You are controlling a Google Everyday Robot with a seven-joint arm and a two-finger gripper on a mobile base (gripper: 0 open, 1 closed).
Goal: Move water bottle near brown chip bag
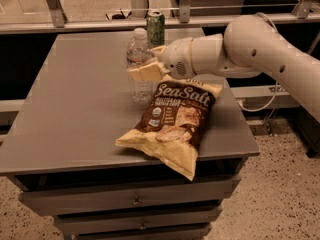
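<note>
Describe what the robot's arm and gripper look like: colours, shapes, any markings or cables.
The arm is smooth, rounded and off-white, made of thick tubular segments with a few small dark dots. The gripper, at the water bottle, has a bulbous white housing with a small perforated patch and flat, pale cream fingers. No cables show on the arm.

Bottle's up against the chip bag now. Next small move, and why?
Probably open the gripper and let go, after easing down if the base isn't seated. The small clear ribbed plastic water bottle stands upright between its fingers, beside the upper left corner of the large crinkly brown chip bag on the grey table.
</note>
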